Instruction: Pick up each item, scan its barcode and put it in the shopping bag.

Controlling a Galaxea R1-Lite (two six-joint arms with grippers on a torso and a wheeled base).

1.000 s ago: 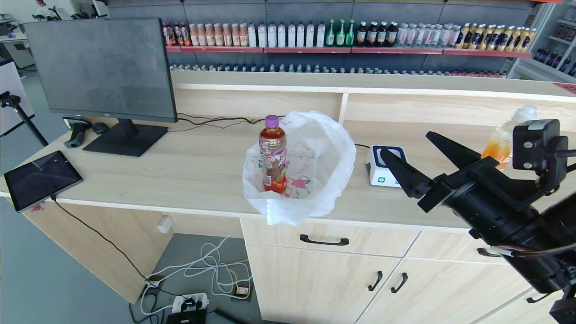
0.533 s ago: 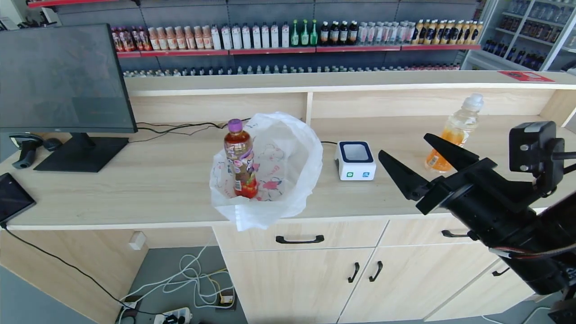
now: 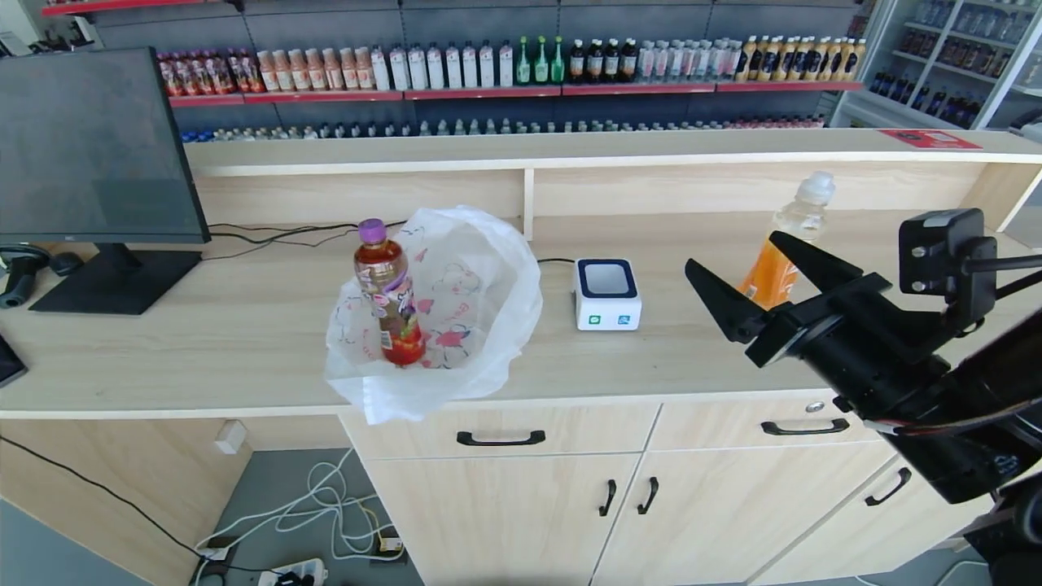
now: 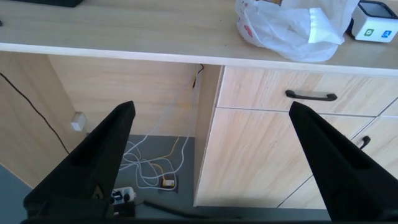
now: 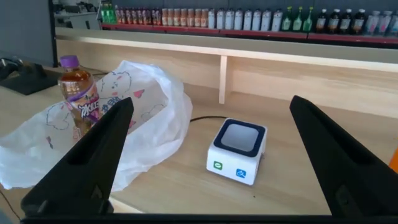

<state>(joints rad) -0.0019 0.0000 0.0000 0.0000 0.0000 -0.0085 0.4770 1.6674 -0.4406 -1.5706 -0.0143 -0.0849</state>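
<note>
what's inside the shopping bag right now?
One purple-capped bottle of reddish-brown drink stands upright inside the shopping bag, its neck rising above the rim. The bag's crumpled near wall covers part of its floor, so anything small lying there cannot be seen.

A long pale wooden counter is stretching from left to right, with a raised ledge running along its far side. Drawers and cabinet doors with black handles are facing the near side. A dark monitor is standing at the far left. Behind, a grey panelled wall is carrying red-edged shelves lined with bottles, and a white shelving unit is standing at the far right. White cables are lying tangled on the grey floor.
</note>
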